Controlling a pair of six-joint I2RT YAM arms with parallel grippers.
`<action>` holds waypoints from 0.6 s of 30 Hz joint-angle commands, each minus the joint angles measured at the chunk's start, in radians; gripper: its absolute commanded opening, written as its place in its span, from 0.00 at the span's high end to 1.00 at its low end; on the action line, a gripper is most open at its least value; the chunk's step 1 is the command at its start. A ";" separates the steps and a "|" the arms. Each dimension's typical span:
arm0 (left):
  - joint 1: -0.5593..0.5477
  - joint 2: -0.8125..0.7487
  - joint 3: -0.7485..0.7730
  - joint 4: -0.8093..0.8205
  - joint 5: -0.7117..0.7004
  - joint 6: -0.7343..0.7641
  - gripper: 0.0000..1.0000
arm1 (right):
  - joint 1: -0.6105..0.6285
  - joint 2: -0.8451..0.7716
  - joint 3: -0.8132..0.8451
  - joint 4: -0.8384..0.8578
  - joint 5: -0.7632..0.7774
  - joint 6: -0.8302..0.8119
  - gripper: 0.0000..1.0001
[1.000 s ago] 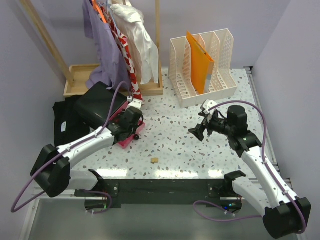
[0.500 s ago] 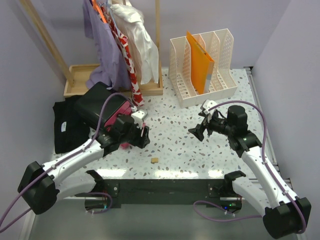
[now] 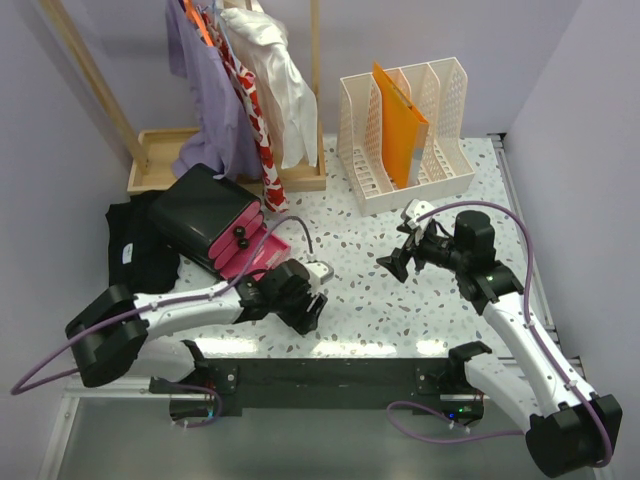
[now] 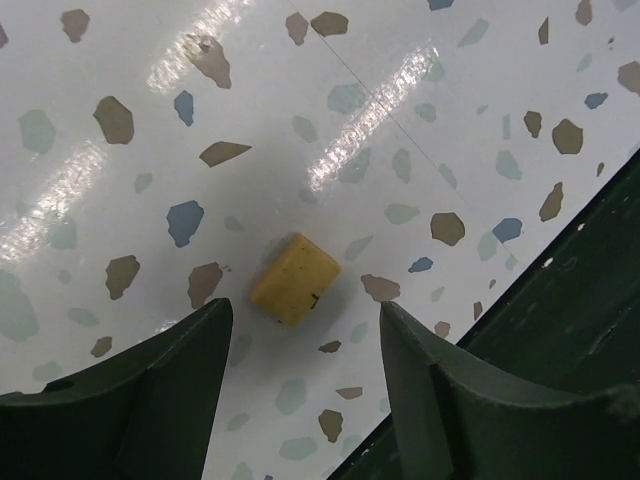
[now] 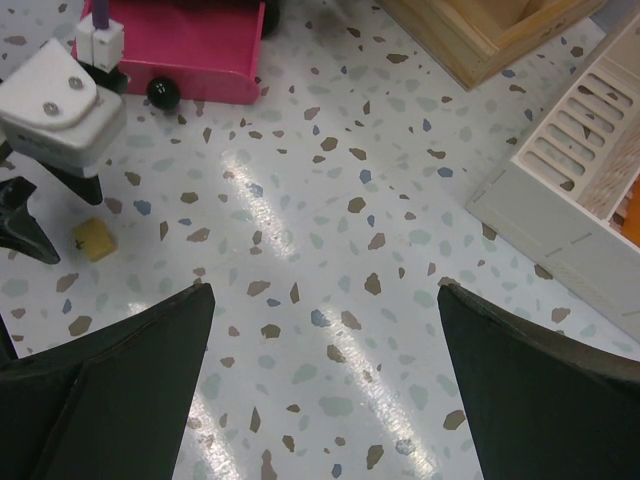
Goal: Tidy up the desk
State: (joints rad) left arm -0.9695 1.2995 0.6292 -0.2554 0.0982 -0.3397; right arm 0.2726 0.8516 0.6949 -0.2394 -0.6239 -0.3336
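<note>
The desk (image 3: 370,300) fills the middle of the overhead view, its black front edge running just above the arm bases. The left gripper (image 4: 305,312) hangs low over the speckled top near that edge, its fingers moderately apart. A small yellow block (image 4: 295,278) lies on the surface between and just ahead of the tips (touching neither). The right gripper (image 5: 322,290) hovers over bare tabletop further to the right, fingers spread wide and holding nothing. Behind the left arm, a black box with pink drawers (image 3: 215,220) sits on the desk's left side. A cream file holder (image 3: 360,150) with an orange folder (image 3: 400,125) stands at the back.
</note>
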 commanded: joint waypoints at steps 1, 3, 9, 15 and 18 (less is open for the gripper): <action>-0.075 0.084 0.087 -0.005 -0.127 -0.016 0.34 | -0.007 0.006 -0.008 0.029 -0.022 -0.010 0.01; -0.109 0.139 0.121 -0.031 -0.172 -0.007 0.34 | -0.007 0.003 -0.008 0.031 -0.022 -0.010 0.01; -0.170 0.268 0.202 -0.107 -0.268 0.010 0.37 | -0.007 0.003 -0.008 0.028 -0.019 -0.010 0.01; -0.204 0.359 0.257 -0.176 -0.324 0.004 0.54 | -0.007 0.001 -0.006 0.029 -0.020 -0.010 0.01; -0.215 0.374 0.265 -0.194 -0.344 -0.008 0.61 | -0.007 0.000 -0.006 0.028 -0.019 -0.012 0.01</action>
State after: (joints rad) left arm -1.1698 1.6268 0.8875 -0.3870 -0.1802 -0.3416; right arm 0.2714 0.8570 0.6949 -0.2394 -0.6235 -0.3336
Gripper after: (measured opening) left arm 0.441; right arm 0.986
